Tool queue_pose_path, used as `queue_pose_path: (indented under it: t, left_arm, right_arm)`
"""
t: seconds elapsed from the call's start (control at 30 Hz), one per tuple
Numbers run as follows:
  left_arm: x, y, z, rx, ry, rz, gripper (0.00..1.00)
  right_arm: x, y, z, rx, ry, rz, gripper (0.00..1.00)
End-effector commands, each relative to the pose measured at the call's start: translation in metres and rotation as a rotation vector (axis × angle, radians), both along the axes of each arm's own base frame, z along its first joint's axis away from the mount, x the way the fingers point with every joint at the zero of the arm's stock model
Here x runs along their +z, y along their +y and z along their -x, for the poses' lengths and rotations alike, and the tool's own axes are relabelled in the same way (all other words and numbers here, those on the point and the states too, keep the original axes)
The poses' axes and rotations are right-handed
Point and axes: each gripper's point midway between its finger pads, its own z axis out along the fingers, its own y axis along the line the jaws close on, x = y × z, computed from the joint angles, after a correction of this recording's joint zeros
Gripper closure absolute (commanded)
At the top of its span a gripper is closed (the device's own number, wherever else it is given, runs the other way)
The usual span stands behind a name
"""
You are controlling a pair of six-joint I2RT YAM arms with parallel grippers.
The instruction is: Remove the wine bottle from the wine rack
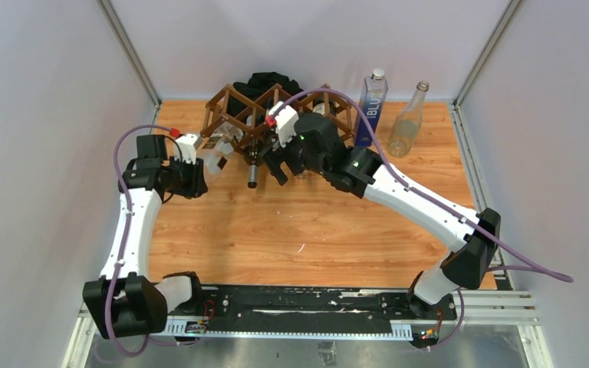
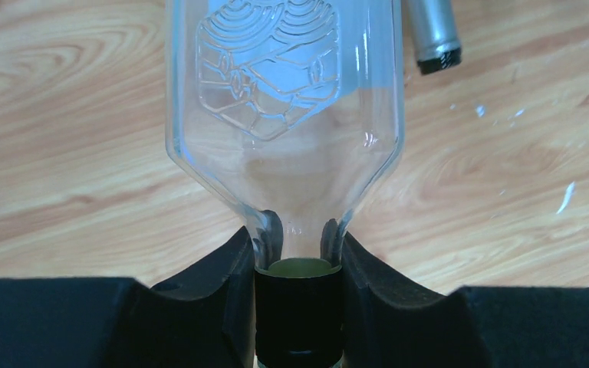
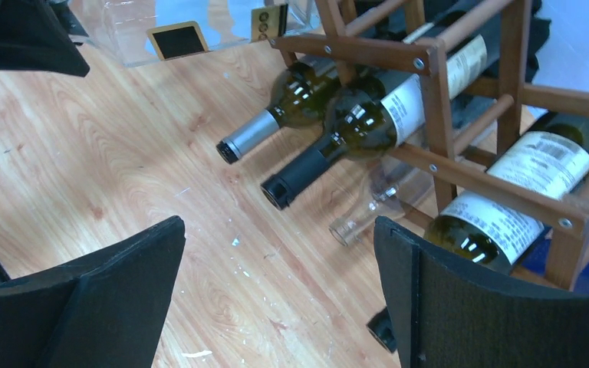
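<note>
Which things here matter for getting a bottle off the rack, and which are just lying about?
In the job: wine rack; wine bottles in it; clear bottle in the left tool; open right tool.
Lying about: blue bottle; empty glass bottle beside it; black cloth heap.

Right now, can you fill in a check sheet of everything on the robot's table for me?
Surface: wooden table, a few white flecks.
Job's things: wine rack at the back; silver-capped bottle, black-capped bottle and labelled bottle lie in it.
Clutter: black cloth behind the rack; blue bottle and empty glass bottle standing to its right.
Grippers: left jaws shut on the neck of a clear embossed bottle; right jaws open, empty, facing the rack.
Cables: a purple cable along each arm.
Surroundings: pale walls, metal frame posts.
</note>
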Motion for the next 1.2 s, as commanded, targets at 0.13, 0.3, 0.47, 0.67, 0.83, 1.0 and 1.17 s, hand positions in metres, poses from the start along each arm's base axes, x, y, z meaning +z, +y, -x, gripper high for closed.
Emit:
queue_pose_path:
  t: [0.13, 0.3, 0.47, 0.67, 0.83, 1.0, 1.17]
  left_arm:
    - [0.054, 0.021, 0.012, -0.312, -0.187, -0.338, 1.00]
    - [0.077, 0.035, 0.020, -0.421, -0.270, -0.527, 1.00]
    - [0.097, 0.035, 0.030, -0.544, -0.390, -0.673, 1.00]
    - [0.119, 0.011, 0.044, -0.761, -0.517, -0.707, 1.00]
    - [0.132, -0.014, 0.061, -0.949, -0.679, -0.742, 1.00]
    - [0.147, -0.040, 0.078, -1.068, -0.820, -0.709, 1.00]
    - [0.150, -0.057, 0.095, -1.203, -0.906, -0.697, 1.00]
  right_arm:
    - [0.013, 0.017, 0.028, 0.250, -0.003, -0.008, 0.03]
    - [0.021, 0.020, 0.042, 0.326, 0.002, -0.017, 0.03]
    - [0.026, 0.018, 0.053, 0.387, -0.002, -0.016, 0.02]
    - [0.025, 0.024, 0.070, 0.485, 0.010, -0.034, 0.01]
    - [0.027, 0.027, 0.076, 0.526, -0.002, -0.056, 0.01]
    - [0.025, 0.038, 0.086, 0.592, 0.015, -0.111, 0.00]
    - [0.029, 0.042, 0.094, 0.657, -0.025, -0.157, 0.00]
